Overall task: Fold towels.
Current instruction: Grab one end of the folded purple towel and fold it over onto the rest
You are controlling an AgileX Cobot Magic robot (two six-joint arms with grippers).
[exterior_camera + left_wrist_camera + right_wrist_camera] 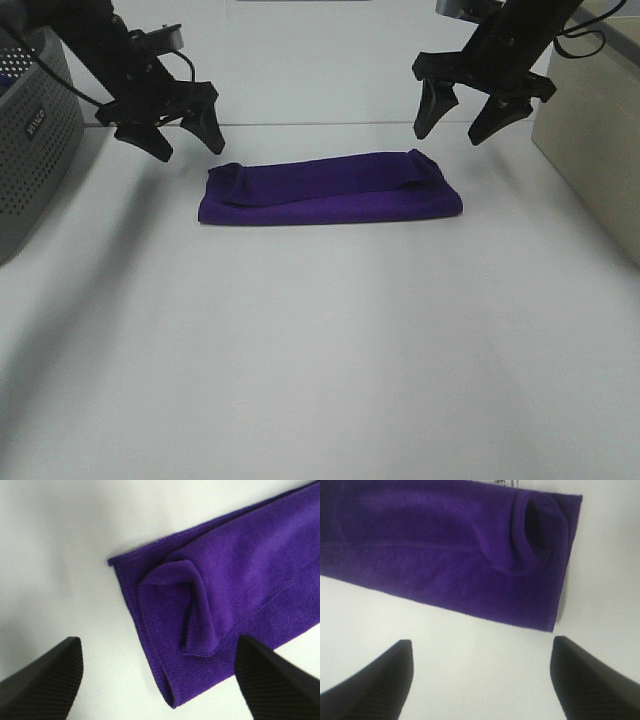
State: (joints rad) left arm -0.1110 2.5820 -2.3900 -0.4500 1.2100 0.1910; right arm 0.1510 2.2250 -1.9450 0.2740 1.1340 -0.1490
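My left claw [190,150] hangs with its jaws wide and nothing between them, lifted off the table [320,360] just beyond the left end of the purple towel [330,190]. My right claw [448,137] does the same at the other end, jaws spread and empty, raised over the far right corner. Neither touches the cloth.

Below them the towel lies across the middle of the table, toward the far side, as a long band running left to right. It looks doubled over on itself lengthwise: an upper layer sits on a lower one, with a stitched hem running along the length. The ends are not clean. At the left end the top layer's corner curls back into a soft roll, and at the right end a similar pucker stands up like a small loop.

As I judge it, the first fold is made and released. What appears left is to flatten those rucked corners and bring one end over the other to shorten the band.

A grey perforated basket [30,150] stands at the far left and a beige box [590,140] at the far right, both well apart from the cloth.
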